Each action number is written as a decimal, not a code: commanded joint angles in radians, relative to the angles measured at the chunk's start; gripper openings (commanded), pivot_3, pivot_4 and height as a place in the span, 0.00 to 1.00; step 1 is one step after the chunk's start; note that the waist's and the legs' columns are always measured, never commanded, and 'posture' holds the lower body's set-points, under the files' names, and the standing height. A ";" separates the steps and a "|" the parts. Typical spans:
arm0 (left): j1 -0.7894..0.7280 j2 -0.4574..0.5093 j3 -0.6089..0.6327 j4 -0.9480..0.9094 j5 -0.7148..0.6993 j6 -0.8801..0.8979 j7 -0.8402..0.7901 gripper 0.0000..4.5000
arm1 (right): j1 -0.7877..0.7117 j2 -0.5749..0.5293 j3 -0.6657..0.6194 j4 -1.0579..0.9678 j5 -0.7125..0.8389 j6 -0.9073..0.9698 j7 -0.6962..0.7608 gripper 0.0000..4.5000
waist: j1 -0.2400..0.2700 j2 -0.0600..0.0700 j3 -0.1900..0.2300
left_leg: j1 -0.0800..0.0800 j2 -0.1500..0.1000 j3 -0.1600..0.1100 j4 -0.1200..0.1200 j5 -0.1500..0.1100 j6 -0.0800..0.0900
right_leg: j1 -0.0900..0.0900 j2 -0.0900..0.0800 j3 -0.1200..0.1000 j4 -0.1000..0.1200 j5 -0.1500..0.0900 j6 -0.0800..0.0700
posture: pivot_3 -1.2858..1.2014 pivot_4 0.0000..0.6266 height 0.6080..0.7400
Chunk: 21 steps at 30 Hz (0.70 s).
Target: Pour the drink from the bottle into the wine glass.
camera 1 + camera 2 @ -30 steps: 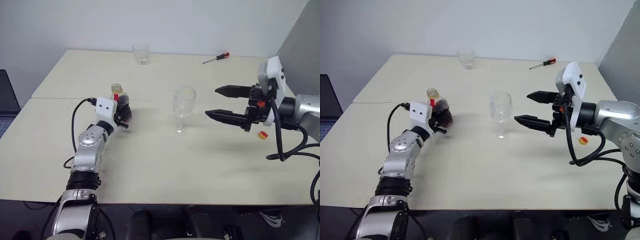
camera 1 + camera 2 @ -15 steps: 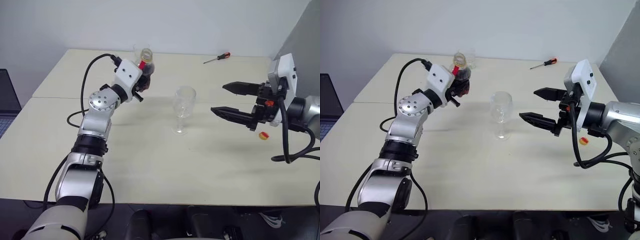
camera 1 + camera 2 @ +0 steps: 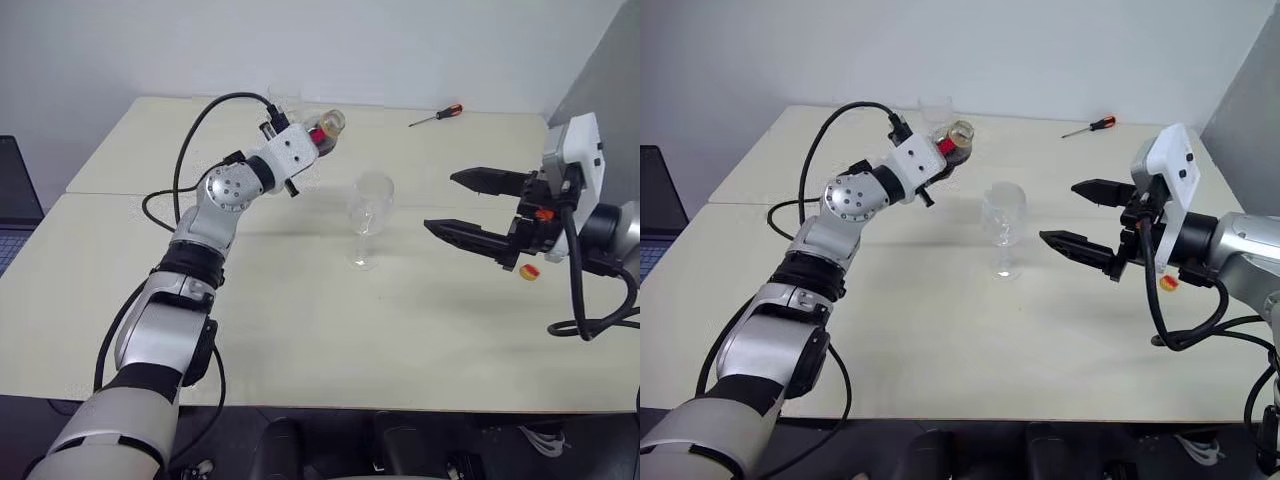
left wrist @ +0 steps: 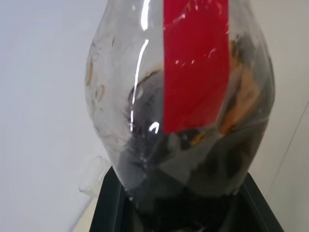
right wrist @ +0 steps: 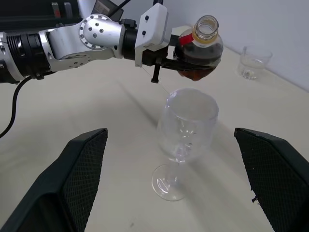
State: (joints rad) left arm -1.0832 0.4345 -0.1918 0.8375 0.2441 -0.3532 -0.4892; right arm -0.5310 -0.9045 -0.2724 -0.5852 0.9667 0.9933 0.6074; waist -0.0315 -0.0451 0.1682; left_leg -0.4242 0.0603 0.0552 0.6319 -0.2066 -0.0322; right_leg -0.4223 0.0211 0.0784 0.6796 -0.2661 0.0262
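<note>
A pale cream table point(image 3: 300, 330) stands against a plain grey-white wall. Compared with a second ago, the bottle point(image 3: 322, 134) has left the tabletop: the left gripper point(image 3: 310, 142) has carried it up and toward the middle of the table, and rolled it so that the uncapped neck now tips toward the wine glass point(image 3: 367, 218) instead of standing upright. The left arm is stretched forward and across, its fingers clamped on the bottle's round body, the dark drink point(image 5: 195, 65) pooled in the belly. The bottle hangs above and behind the glass, apart from its rim. The glass stands upright and empty at the table's middle. The right gripper point(image 3: 480, 208) hovers level beside the glass, jaws spread wide and holding nothing, pointing toward it with a gap between. Bare table lies open in front of the glass. A stemless tumbler point(image 3: 933, 111) and a screwdriver point(image 3: 434, 115) lie near the far edge, well apart from the arms.
</note>
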 commanded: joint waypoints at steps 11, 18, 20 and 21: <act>-0.099 0.003 -0.081 0.049 0.153 -0.186 0.109 0.21 | -0.020 -0.003 0.020 -0.014 -0.013 -0.025 -0.021 1.00 | 0.000 0.000 0.000 | -0.001 0.000 -0.004 0.001 0.000 0.000 | 0.000 0.000 -0.004 0.000 0.000 -0.001 | 0.52 0.24 1.00; -0.123 0.018 -0.123 0.073 0.227 -0.255 0.157 0.21 | -0.026 -0.003 0.025 -0.014 -0.012 -0.028 -0.024 1.00 | 0.000 0.000 0.000 | -0.002 0.000 -0.005 0.001 0.000 0.000 | 0.000 0.000 -0.005 0.001 0.001 -0.002 | 0.52 0.24 1.00; -0.127 0.023 -0.130 0.074 0.243 -0.269 0.168 0.21 | -0.028 -0.002 0.028 -0.014 -0.013 -0.028 -0.026 1.00 | 0.000 0.000 0.000 | -0.002 0.000 -0.005 0.002 0.000 0.000 | 0.000 0.000 -0.005 0.001 0.001 -0.002 | 0.52 0.24 1.00; -0.128 0.024 -0.132 0.075 0.249 -0.274 0.171 0.21 | -0.029 -0.001 0.029 -0.013 -0.013 -0.028 -0.026 1.00 | 0.000 0.000 0.000 | -0.002 0.000 -0.005 0.002 0.000 0.000 | 0.000 0.000 -0.005 0.001 0.001 -0.002 | 0.52 0.24 1.00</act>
State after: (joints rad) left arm -1.1589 0.4458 -0.3290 0.9406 0.4890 -0.5994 -0.3503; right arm -0.5382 -0.8992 -0.2305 -0.5856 0.9611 0.9879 0.5871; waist -0.0313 -0.0451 0.1683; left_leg -0.4266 0.0602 0.0501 0.6338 -0.2065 -0.0322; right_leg -0.4221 0.0210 0.0729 0.6803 -0.2650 0.0243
